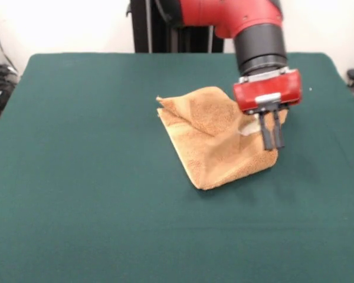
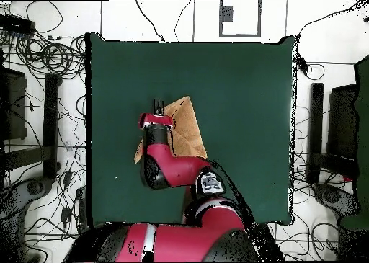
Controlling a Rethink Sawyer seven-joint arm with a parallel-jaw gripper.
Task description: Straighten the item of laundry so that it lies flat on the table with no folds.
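The orange-tan towel (image 1: 218, 141) lies near the middle of the dark green table (image 1: 76, 177), crumpled, with its far part folded over itself into a raised ridge. A bit of white label (image 1: 246, 128) shows by its right edge. My red and black gripper (image 1: 272, 145) hangs over the towel's right edge. Its two dark fingers point down, pressed close together, with nothing visibly between them. In the overhead view the towel (image 2: 186, 127) is partly hidden under the arm, and the gripper (image 2: 158, 101) sticks out at the towel's left corner.
The arm (image 2: 169, 166) reaches in from the base over the table's near half in the overhead view. Cables and equipment (image 2: 43, 58) lie on the floor around the table. A black pedestal column (image 1: 150, 26) stands behind the far edge.
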